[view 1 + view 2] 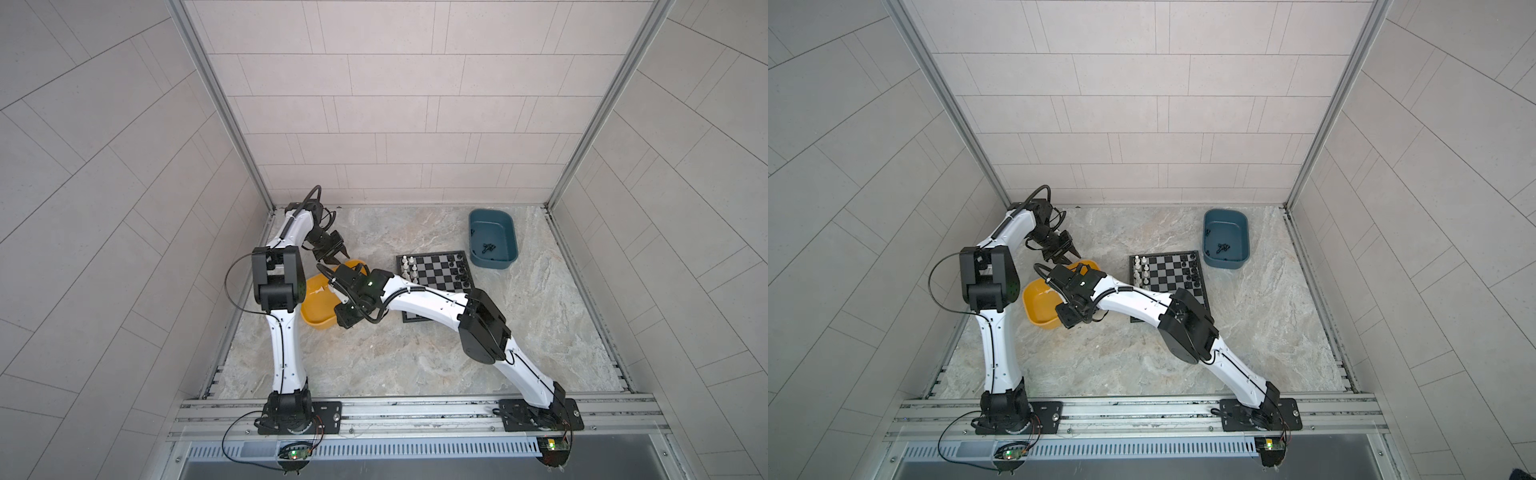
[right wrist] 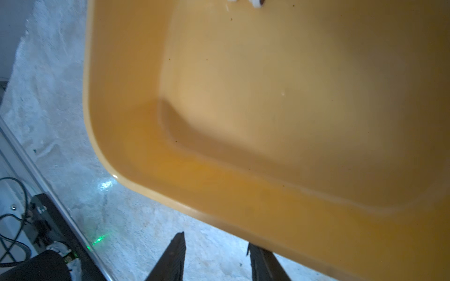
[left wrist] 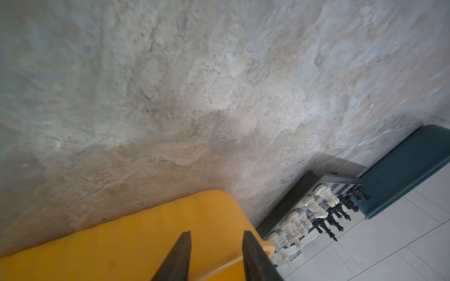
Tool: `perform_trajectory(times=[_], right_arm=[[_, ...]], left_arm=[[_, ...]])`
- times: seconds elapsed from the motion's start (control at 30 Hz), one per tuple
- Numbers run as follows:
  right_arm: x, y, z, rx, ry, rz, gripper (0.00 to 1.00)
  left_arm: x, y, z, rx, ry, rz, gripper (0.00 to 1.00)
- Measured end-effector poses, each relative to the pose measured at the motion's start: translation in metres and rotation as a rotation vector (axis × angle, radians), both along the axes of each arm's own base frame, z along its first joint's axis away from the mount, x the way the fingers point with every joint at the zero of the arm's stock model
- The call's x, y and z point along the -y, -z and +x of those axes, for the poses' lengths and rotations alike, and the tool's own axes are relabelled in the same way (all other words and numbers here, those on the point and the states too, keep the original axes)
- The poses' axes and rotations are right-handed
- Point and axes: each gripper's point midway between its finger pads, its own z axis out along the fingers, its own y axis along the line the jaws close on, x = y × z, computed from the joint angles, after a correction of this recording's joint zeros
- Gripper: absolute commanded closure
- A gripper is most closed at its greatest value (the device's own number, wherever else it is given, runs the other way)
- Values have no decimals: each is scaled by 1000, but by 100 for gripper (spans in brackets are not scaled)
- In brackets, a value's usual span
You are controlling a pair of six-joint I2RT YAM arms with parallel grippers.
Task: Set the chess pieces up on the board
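The board (image 1: 434, 272) lies at mid table, its near part under my right arm. White chess pieces (image 1: 409, 268) stand along its left side and black ones (image 1: 460, 270) along its right. More black pieces (image 1: 487, 248) lie in the teal tray, and white ones (image 1: 320, 289) in the yellow tray. My left gripper (image 3: 216, 232) is open and empty, just off the yellow tray's far end (image 1: 337, 256). My right gripper (image 2: 216, 239) reaches across to that tray's near edge, jaws apart with bare tabletop between them. The rim hides one fingertip.
The yellow tray (image 1: 316, 322) sits left of the board, between both arms. The teal tray (image 1: 509, 232) stands at the back right, just beyond the board's far right corner. Metal rails and tiled walls close in the marbled tabletop (image 1: 415, 357).
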Motion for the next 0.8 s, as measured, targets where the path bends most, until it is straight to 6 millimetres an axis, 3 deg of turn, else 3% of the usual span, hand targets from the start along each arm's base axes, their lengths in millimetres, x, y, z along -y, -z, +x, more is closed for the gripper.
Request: perform_trajectory(times=[0.07, 0.17, 0.27, 0.33, 0.43, 0.47, 0.53, 0.63, 0.7, 0.8], right_arm=[[5, 0, -4, 0, -7, -5, 42], [25, -7, -11, -7, -24, -25, 37], [48, -32, -16, 8, -37, -9, 33], [69, -55, -20, 29, -39, 12, 30], [106, -86, -23, 58, -15, 48, 23], [120, -94, -23, 68, -2, 59, 21], [147, -108, -21, 85, 32, 77, 16], [182, -118, -18, 112, 81, 93, 10], [201, -118, -21, 124, 103, 101, 10], [221, -113, -27, 126, 124, 111, 12]], left_arm=[[-2, -10, -2, 20, -3, 17, 52], [-11, -46, -3, 107, -22, 78, 36], [-25, -101, -12, 253, -58, 165, 2], [-36, -137, -29, 353, -110, 222, 0], [-48, -161, -64, 434, -227, 222, 0], [-55, -158, -79, 433, -282, 212, 2], [-64, -141, -103, 392, -372, 197, 16], [-64, -102, -130, 279, -485, 172, 46], [-58, -78, -145, 199, -534, 159, 56], [-54, -63, -153, 126, -609, 163, 63]])
